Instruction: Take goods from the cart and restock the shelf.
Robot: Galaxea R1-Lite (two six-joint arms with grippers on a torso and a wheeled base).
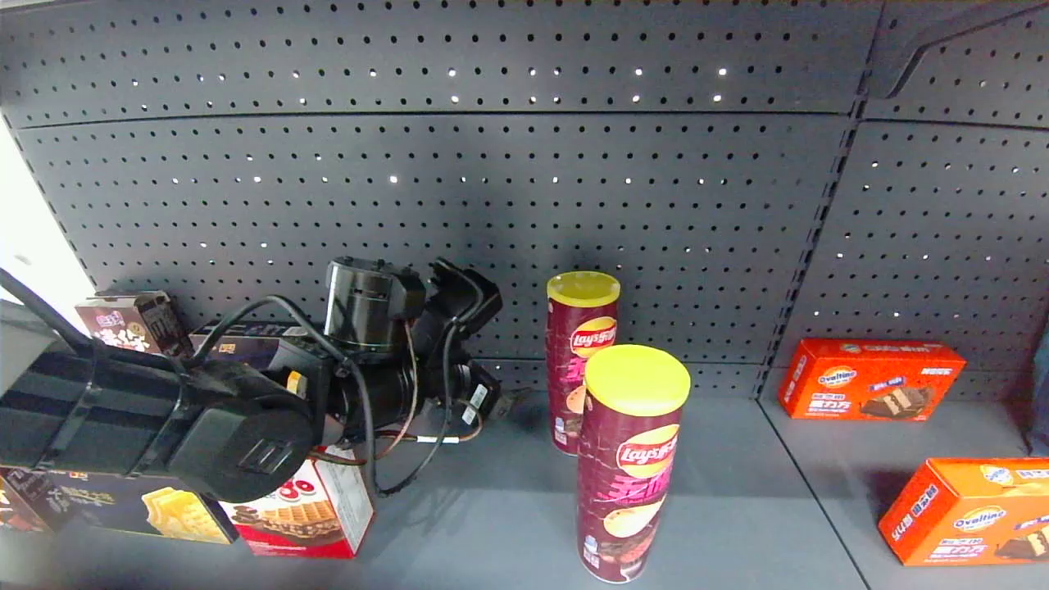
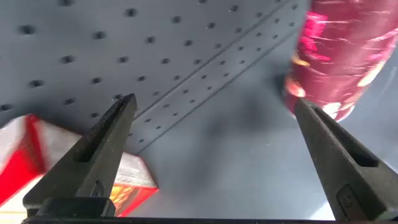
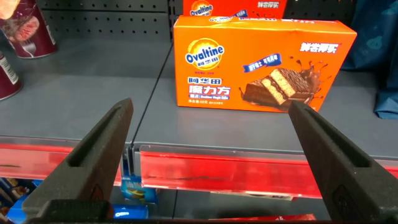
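Both claws gaping, nothing in either

My left gripper (image 2: 214, 102) sits low over the grey metal shelf (image 1: 492, 508), and the rear maroon cylindrical chip can with its yellow lid (image 1: 582, 360) stands just off to its right, not touching. My right gripper (image 3: 209, 104) is out in front of the shelf edge, facing an orange cardboard box (image 3: 261, 62) lying further in.

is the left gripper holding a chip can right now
No, the left gripper is open and empty, and the nearest chip can stands apart from it off to one side.
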